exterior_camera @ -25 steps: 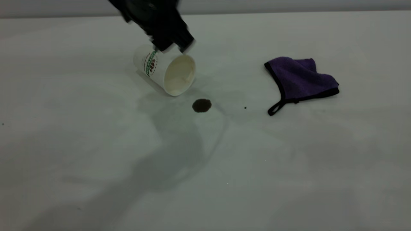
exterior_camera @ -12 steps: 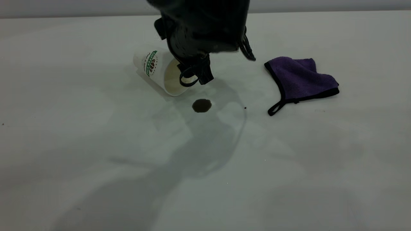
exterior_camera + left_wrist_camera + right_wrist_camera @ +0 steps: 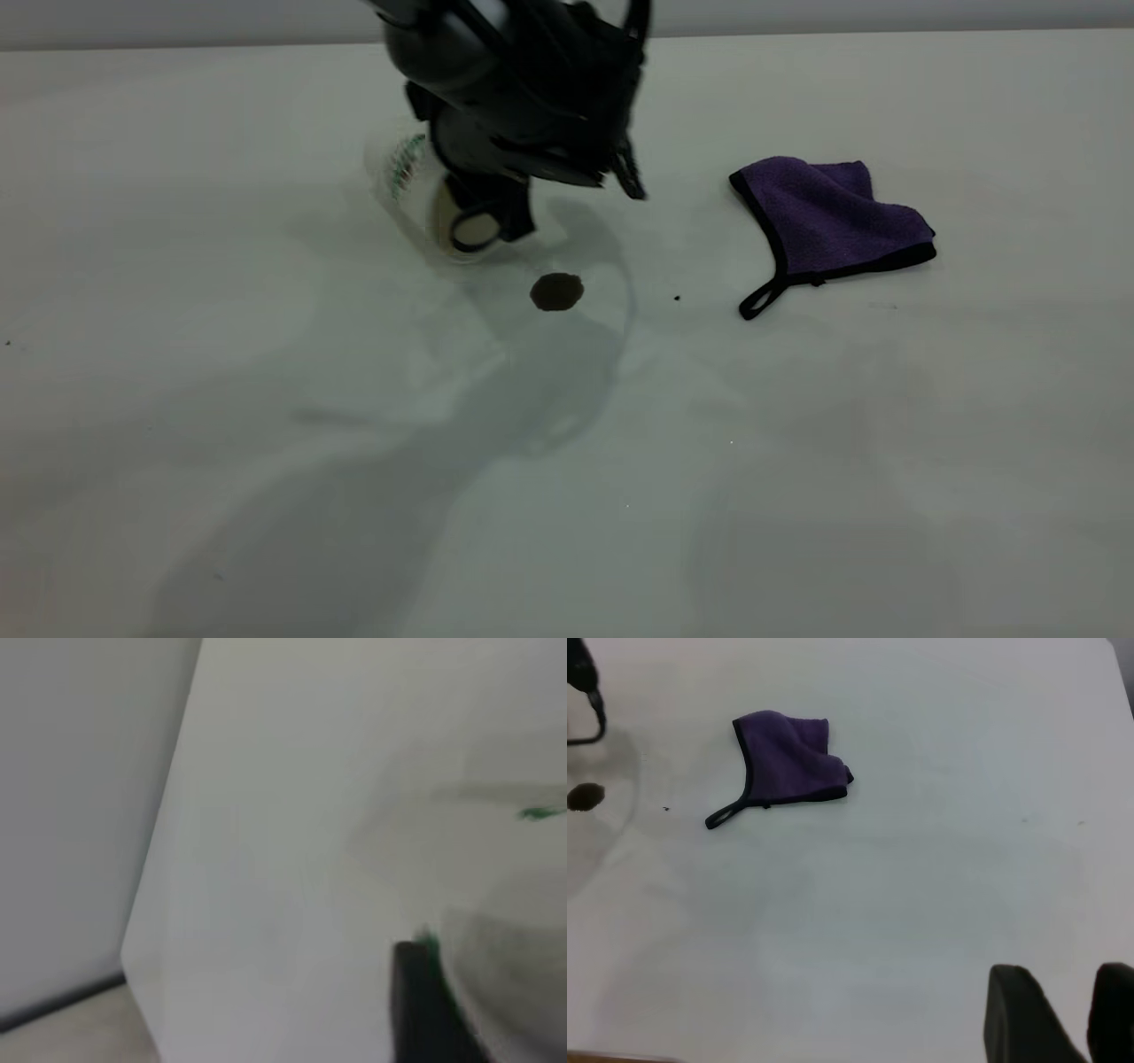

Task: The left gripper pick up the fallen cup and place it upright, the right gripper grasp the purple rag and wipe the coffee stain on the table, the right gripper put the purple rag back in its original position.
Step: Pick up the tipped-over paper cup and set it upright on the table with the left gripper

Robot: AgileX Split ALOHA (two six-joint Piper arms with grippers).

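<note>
Nearest the camera the bench [image 3: 266, 496] was just bare white top with big soft shadows lying across it. A bit further back, about mid-width, sat the coffee stain [image 3: 556, 291], a small round dark brown blot, with a tiny black speck [image 3: 677, 298] off to its right. Right of that lay the purple rag [image 3: 828, 221], crumpled flat with its black loop pointing toward the near side, well apart from the stain.

Just behind and left of the stain was the cup [image 3: 416, 190], on its side or tipped, mouth facing the near right, smeared in the shot so the green band was barely readable. The left gripper [image 3: 483, 221] was right on it, the bulky black body hanging over the cup from the far side and a cable loop sitting in front of the mouth. Honestly couldn't tell how far its fingers were spread or whether they had the cup; its own wrist cam was a blur of white and a bit of green.

The right gripper [image 3: 1059, 1014] was off to the right, away from the rag, two dark fingers [image 3: 1019, 1014] with a gap between them and nothing in there.
</note>
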